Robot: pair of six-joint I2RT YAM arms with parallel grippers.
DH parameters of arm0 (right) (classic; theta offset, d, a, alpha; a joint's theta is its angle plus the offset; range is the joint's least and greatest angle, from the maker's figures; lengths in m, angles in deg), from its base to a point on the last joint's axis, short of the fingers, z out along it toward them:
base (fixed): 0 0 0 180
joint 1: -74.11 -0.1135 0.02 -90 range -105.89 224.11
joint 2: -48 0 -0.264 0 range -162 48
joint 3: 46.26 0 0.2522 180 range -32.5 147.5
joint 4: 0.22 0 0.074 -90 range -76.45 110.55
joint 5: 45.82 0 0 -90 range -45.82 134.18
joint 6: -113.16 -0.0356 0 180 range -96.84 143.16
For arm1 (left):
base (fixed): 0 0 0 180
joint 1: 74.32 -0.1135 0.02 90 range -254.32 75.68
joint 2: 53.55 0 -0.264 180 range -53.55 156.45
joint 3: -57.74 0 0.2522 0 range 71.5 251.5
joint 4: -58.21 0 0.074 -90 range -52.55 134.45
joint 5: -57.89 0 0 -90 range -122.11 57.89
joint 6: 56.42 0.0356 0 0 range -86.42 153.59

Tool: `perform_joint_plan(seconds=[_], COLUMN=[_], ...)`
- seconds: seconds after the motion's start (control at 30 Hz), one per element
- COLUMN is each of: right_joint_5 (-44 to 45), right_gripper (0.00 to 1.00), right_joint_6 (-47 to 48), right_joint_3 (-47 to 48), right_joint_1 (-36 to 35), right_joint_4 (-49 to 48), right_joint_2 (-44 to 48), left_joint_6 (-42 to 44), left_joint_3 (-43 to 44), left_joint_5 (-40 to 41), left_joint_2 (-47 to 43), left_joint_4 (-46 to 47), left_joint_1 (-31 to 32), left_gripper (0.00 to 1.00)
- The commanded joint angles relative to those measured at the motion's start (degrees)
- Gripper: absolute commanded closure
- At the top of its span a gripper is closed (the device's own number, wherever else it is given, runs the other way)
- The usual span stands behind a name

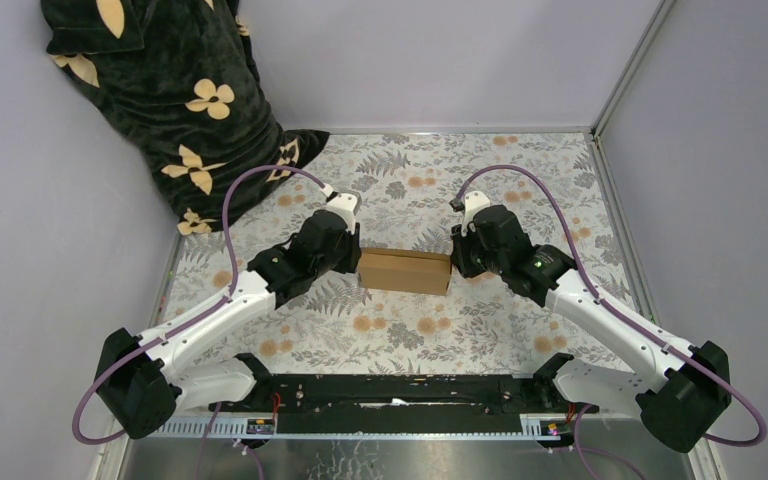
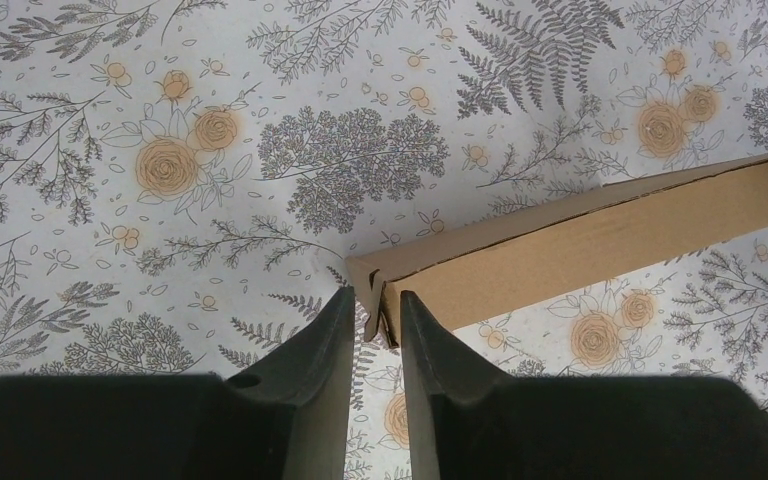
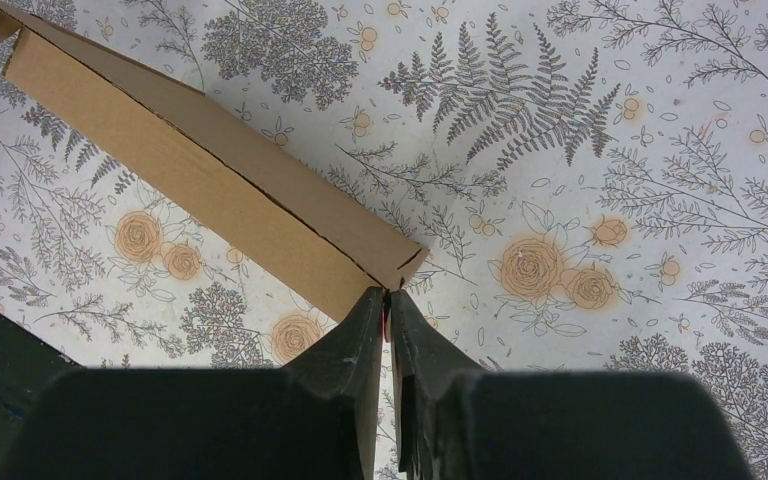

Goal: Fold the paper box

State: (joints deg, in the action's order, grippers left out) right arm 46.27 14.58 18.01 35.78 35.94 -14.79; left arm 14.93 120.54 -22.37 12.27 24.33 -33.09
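The left tool (image 2: 375, 312) is held slightly parted astride the 9 o'clock end of the paper box (image 2: 600, 240); the right tool (image 3: 388, 300) is clenched on its 3 o'clock end (box at the centre of the bench (image 1: 410, 335)). Even inward pressure is advised.

We saw bright, even, diffuse light in all three views. Shadows on the table (image 1: 400, 330) were faint and soft-edged, darkest along its near edge. Its pattern looked sharp.

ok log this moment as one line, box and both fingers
step: fold box | box: looks open, shallow | left fingers: apart, straddling one end corner | right fingers: nearly shut, seemingly pinching other end corner
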Motion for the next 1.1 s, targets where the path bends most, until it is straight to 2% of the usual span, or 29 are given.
perform_joint_plan(seconds=[0.0, 0.37, 0.53, 0.67, 1.07], right_joint_5=[0.5, 0.5, 0.6, 0.6, 0.8], right_gripper=[0.85, 0.85, 0.85, 0.86, 0.85], right_joint_6=[0.5, 0.5, 0.5, 0.6, 0.5], right_joint_3=[0.3, 0.4, 0.4, 0.4, 0.3], right_joint_1=[-0.8, -1.0, -1.1, -1.1, -1.3], right_joint_4=[-2.2, -2.2, -2.1, -2.1, -2.0], right_joint_2=[-0.1, -0.3, -0.3, -0.4, -0.3], left_joint_6=[0.5, 0.8, 0.7, 0.8, 0.5], left_joint_3=[2.0, 2.2, 1.9, 1.9, 1.1], left_joint_5=[2.2, 2.3, 1.8, 1.2, 0.7], left_joint_2=[-1.4, -1.7, -1.7, -1.5, -1.9], left_joint_4=[2.5, 2.5, 2.4, 1.8, 0.9], left_joint_1=[0.5, 0.4, 0.5, 0.5, 0.5], left_gripper=[0.71, 0.72, 0.79, 0.81, 0.82])
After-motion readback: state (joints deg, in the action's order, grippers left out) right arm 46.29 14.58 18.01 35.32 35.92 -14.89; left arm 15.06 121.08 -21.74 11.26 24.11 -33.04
